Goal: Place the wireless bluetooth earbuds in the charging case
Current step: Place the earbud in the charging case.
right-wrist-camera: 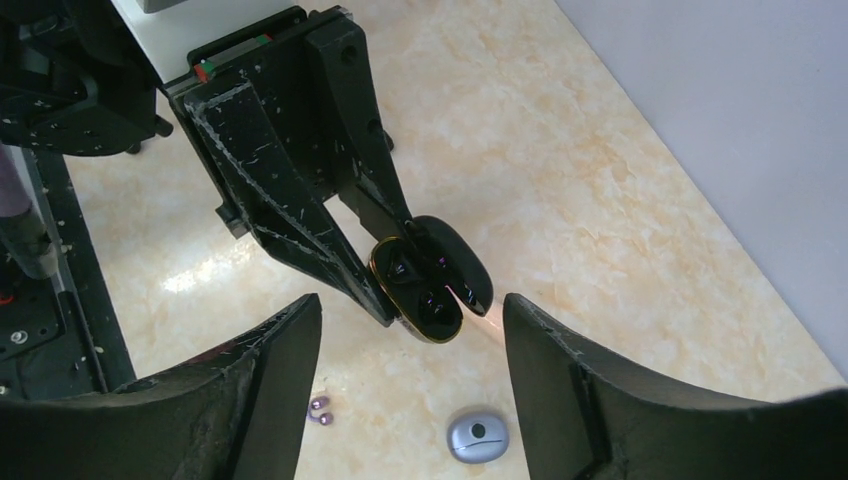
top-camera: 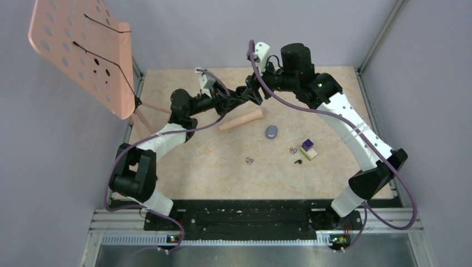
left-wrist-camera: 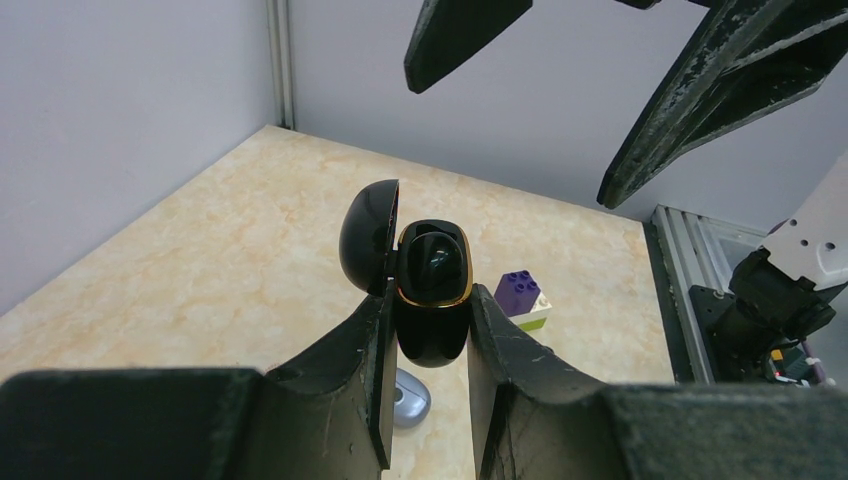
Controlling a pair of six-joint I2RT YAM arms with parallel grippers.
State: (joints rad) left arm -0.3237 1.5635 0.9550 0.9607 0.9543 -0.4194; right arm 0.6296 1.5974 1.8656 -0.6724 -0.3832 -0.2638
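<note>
The left gripper (left-wrist-camera: 430, 310) is clamped across the lower body of the charging case (left-wrist-camera: 432, 262) and holds it in the air over the far middle of the table (top-camera: 195, 167). The hinged lid (left-wrist-camera: 365, 235) is swung open to one side. Gripping low on the body leaves the gold-rimmed mouth unobstructed, presumably so that an earbud can be fed in from the open side. The recesses inside look dark and glossy in both wrist views, and it cannot be told whether either is occupied. The right gripper (right-wrist-camera: 410, 305) faces the mouth from close by, with its fingers spread apart and nothing between them. Since it carries nothing, the next move would likely be a descent to the table for an earbud. The loose items lie on the table nearer the arm bases, well apart from the raised case. From left to right they are a wooden peg (top-camera: 241, 119), a pair of pinkish earbuds (top-camera: 249, 161), a grey oval object (top-camera: 271, 132), a second pinkish pair (top-camera: 292, 150), one black earbud (top-camera: 298, 162) and, just beside it, a purple-and-cream block (top-camera: 309, 149). Being so small, the earbuds are judged awkward to pinch and prone to rolling.
</note>
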